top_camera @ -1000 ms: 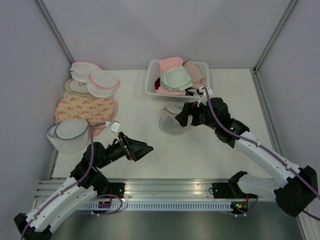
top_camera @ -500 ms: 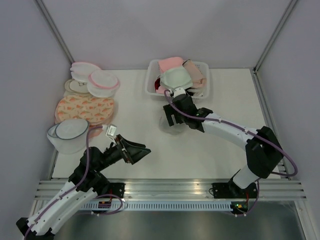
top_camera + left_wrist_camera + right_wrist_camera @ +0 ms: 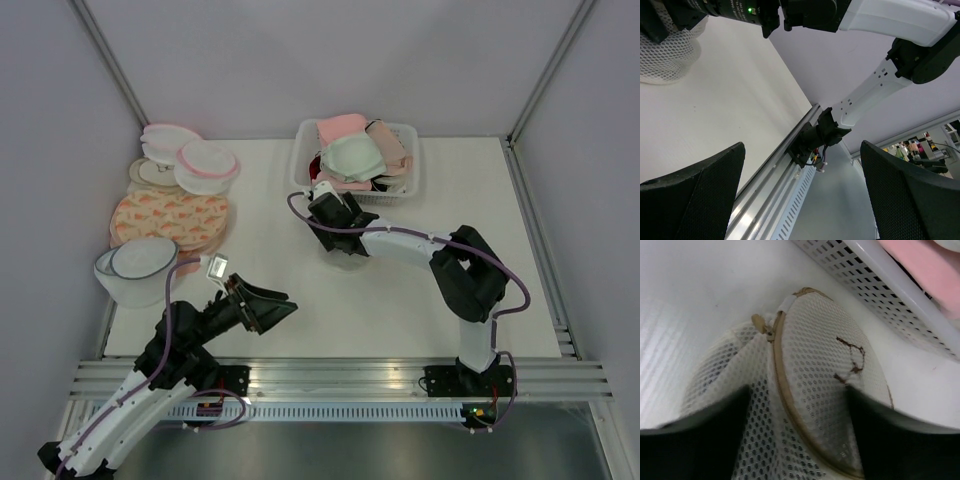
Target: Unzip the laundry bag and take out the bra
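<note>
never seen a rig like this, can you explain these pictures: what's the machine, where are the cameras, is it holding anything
These are two robot arms bolted at the near edge of a white table, each ending in a two-finger gripper. The wide picture is from a fixed camera above and behind them; the other two are from cameras on the wrists. On the table lie a small round white mesh laundry bag with a cream, tan-rimmed lid, a white plastic basket of pink, cream and pale green bras, a bigger white mesh tub with a dark rim and flat pink-rimmed white discs. The right gripper is open, a finger on each side of the laundry bag, not clamping it. The left gripper is open and holds nothing.
</note>
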Controlling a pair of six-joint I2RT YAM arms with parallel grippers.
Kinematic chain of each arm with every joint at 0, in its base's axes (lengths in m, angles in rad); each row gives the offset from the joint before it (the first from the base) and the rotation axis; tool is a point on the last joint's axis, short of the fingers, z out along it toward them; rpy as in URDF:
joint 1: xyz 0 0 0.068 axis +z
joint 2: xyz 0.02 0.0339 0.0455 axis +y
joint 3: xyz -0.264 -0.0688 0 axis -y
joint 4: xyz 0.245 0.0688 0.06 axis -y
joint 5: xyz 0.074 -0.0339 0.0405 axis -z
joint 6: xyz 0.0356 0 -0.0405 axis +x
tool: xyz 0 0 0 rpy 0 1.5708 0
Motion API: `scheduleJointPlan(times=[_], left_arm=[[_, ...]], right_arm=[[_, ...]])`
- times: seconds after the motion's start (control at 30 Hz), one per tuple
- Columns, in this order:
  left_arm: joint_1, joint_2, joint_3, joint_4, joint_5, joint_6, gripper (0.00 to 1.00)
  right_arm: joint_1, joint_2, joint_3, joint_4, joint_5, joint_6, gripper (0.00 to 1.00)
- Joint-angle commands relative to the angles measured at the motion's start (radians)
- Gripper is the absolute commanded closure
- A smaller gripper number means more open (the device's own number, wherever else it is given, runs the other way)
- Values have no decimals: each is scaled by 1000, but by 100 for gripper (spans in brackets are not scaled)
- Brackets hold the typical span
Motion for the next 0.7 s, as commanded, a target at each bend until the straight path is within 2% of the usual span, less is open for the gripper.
scheduleJointPlan(times=[0.0,0.07,0.1,0.27,0.37,0.4,0.43,0.47,0.5,0.53,0.57,0.67], left_arm=[[-1,-32,0,-23,-11,-26,0],[-1,-39,-1,-33,-13,-26,0],[-1,-44,-1,-34,-11,-27,0],[0,-56,5,-53,-10,-24,0],[-1,-61,14,-83,-42,-20,0],[0,-61,25,-92,-72,-20,0],[-1,-55,29,-108,-92,-23,0],[-1,-50,37,-128,-114,-26,0],[-1,-43,51,-145,-140,-27,0],[-1,-35,56,-154,-152,-33,0],[-1,-15,62,-160,-163,-52,0],[-1,52,68,-151,-192,-118,0]], right_arm=[[1,11,29,15,94,-30,40],[-1,2,11,33,115,-28,93],[-1,-2,5,35,114,-28,99],[1,-52,-37,33,76,-28,100],[3,-170,-135,78,-56,-39,100],[7,-255,-203,96,-166,-77,100],[9,-302,-237,130,-206,-80,98],[9,-352,-273,145,-243,-81,86],[15,-450,-305,154,-260,-81,66],[21,-498,-357,150,-288,-84,77],[27,-543,-379,142,-293,-78,99],[58,-752,-472,135,-355,-74,100]])
